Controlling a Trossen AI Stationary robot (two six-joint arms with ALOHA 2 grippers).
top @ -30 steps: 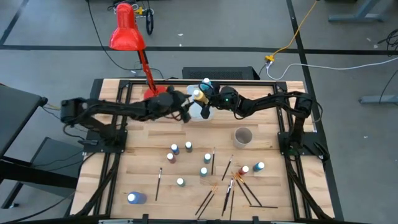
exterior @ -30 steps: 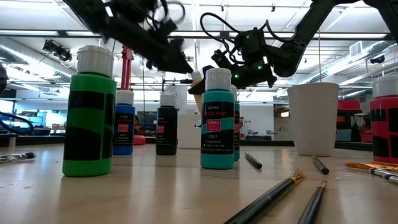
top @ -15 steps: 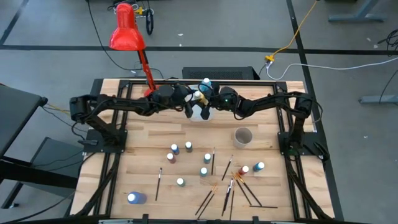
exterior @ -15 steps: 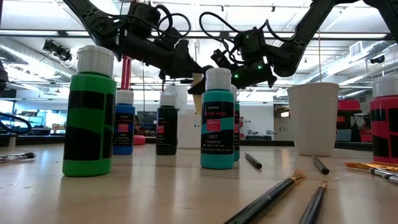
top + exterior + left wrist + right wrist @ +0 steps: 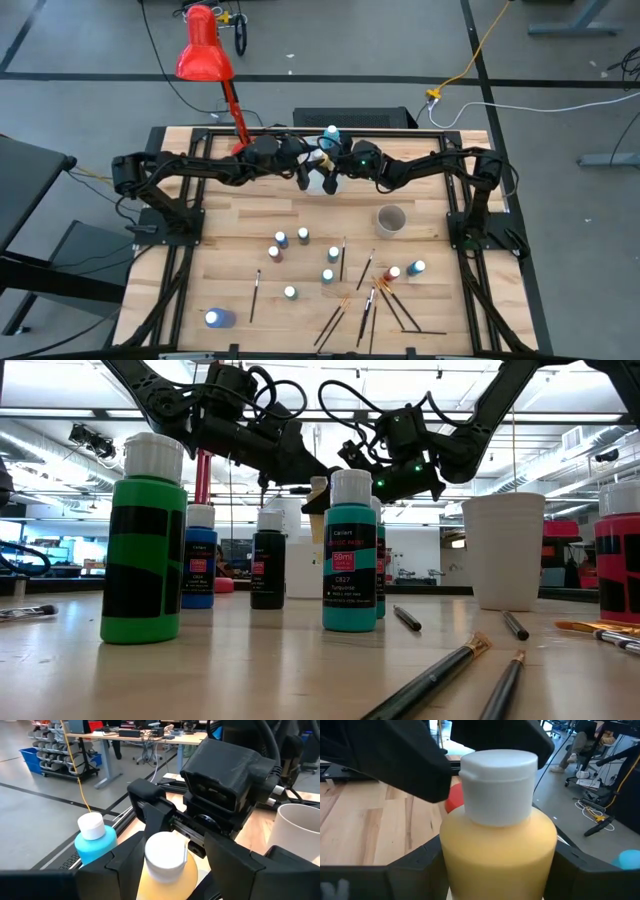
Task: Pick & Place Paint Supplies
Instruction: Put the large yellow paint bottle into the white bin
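- Beyond the wooden tabletop (image 5: pixel 240 215) lies a grey floor with cables, and a red desk lamp (image 5: pixel 203 50) leans over the far-left corner.
- Left gripper (image 5: pixel 304 174) reaches in from the left along the far edge — its jaws are about half open on either side of a yellow paint bottle (image 5: pixel 165 870); whether the pads press the bottle I cannot tell.
- That bottle has a round yellow body and a white screw cap, stands upright between both grippers above the white tub (image 5: pixel 322 180), and sits just beside a light-blue bottle (image 5: pixel 95 840) at the far edge.
- Right gripper (image 5: pixel 335 166) meets it from the right, its jaws also about half open, flanking the same yellow bottle's body; the wrist view shows the fingers (image 5: pixel 420 865) close alongside it.
- Nearer the middle, a white cup (image 5: pixel 391 219) stands alone.
- Small white-capped bottles (image 5: pixel 303 236) are scattered upright over the near half — a green one (image 5: pixel 147 540) and a teal one (image 5: pixel 350 550) closest to the low camera.
- Thin paintbrushes (image 5: pixel 375 300) lie crossed on the near right of the tabletop.
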